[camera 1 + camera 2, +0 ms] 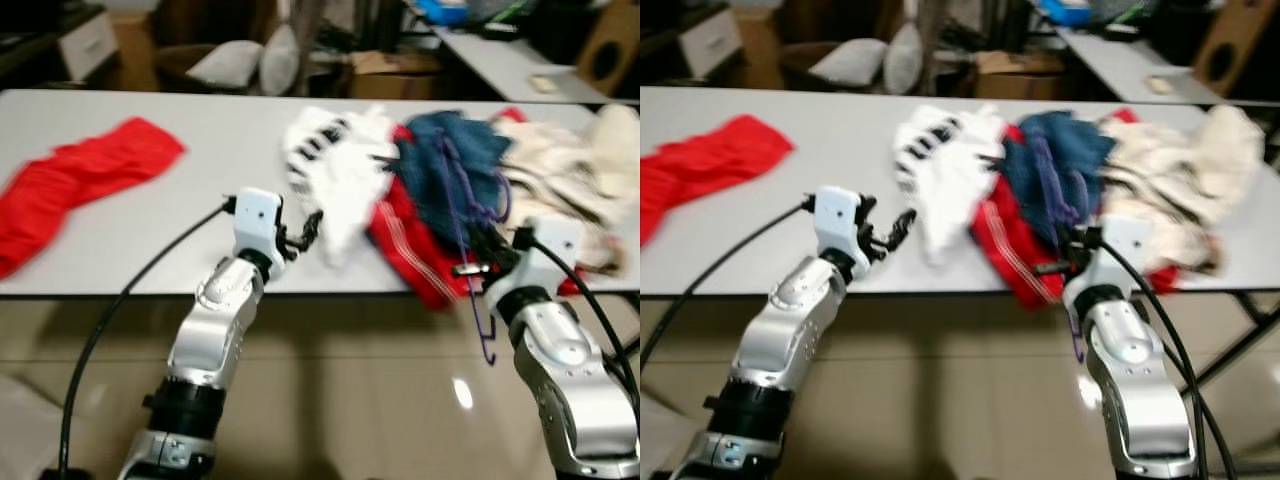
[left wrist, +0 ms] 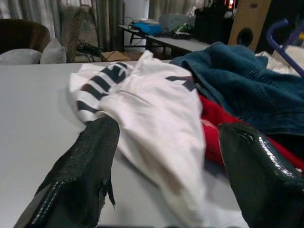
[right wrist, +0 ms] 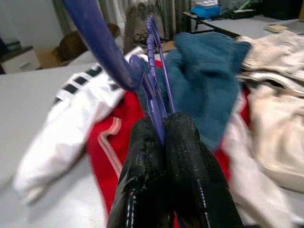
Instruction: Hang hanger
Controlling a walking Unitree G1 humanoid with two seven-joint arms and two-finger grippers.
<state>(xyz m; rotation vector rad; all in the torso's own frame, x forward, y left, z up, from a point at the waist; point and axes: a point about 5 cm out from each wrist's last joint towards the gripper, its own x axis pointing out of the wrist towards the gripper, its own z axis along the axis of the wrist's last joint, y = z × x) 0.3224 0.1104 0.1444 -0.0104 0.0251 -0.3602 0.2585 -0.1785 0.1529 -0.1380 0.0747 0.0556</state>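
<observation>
Purple plastic is what my right end effector (image 3: 164,130) has pinched between its two black fingers, clamped tight on a thin bar of the hanger (image 1: 470,215) with basically no gap left. From the head cam the hanger runs from up on the blue denim piece (image 1: 450,160) down past the counter (image 1: 150,110) edge, with its lower end dangling below my wrist. I'd guess it's light and fairly stiff, but that skinny smooth bar looks slippery, so it could swivel in the grip if I swing it. A hold nearer the hook's neck would probably steady it better; for now the grip looks okay.

Left end effector (image 2: 161,152) is wide open, holding nothing, hovering just over the counter's front edge with the white shirt with black stripes (image 1: 335,165) right in front of the fingers, not touching as far as I can tell.

Further out: red garment with white piping (image 1: 405,245) under the denim, cream clothes (image 1: 570,170) on my right, another red cloth (image 1: 75,185) well off to my left. I can't see any rail to hang it on yet.
</observation>
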